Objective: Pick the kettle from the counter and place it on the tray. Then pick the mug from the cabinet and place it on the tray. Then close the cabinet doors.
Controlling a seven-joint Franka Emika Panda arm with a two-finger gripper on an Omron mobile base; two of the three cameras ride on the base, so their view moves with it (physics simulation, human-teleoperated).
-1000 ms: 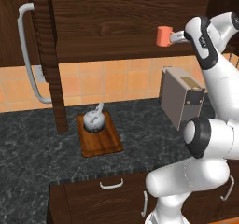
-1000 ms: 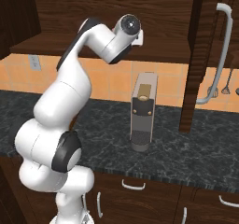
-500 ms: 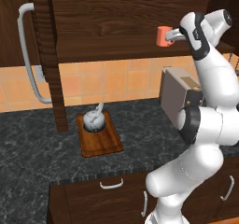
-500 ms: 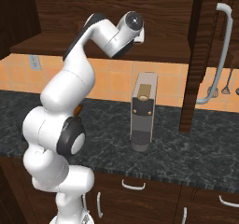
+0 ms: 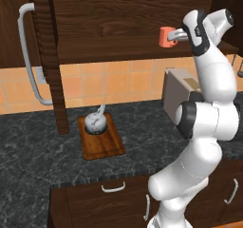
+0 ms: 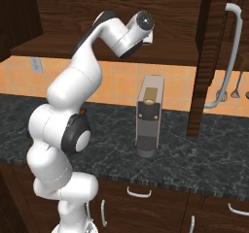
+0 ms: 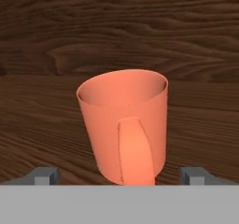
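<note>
The orange mug point(image 5: 166, 37) stands on the shelf of the open cabinet point(image 5: 109, 27), near its middle. My gripper point(image 5: 178, 34) reaches in from the right, level with the mug and open. In the hand view the mug point(image 7: 122, 120) is close, its loop handle facing me, and the gripper point(image 7: 119, 176) has its fingertips point(image 7: 44, 175) wide on both sides of the mug without touching it. The silver kettle point(image 5: 95, 122) sits on the reddish-brown tray point(image 5: 107, 146) on the dark counter point(image 5: 33, 160). Both cabinet doors point(image 5: 47, 61) point(image 6: 206, 57) stand open.
A boxy grey appliance point(image 6: 148, 115) stands on the counter under the cabinet's right end, right by my arm. The left door's bar handle point(image 5: 27, 56) and the right door's handle point(image 6: 232, 52) stick out toward me. Drawers with light handles point(image 5: 113, 188) run below the counter.
The hand has pushed in closer to the mug on the shelf and the arm has straightened up. The jaws stayed open; kettle, tray and mug have not moved.
</note>
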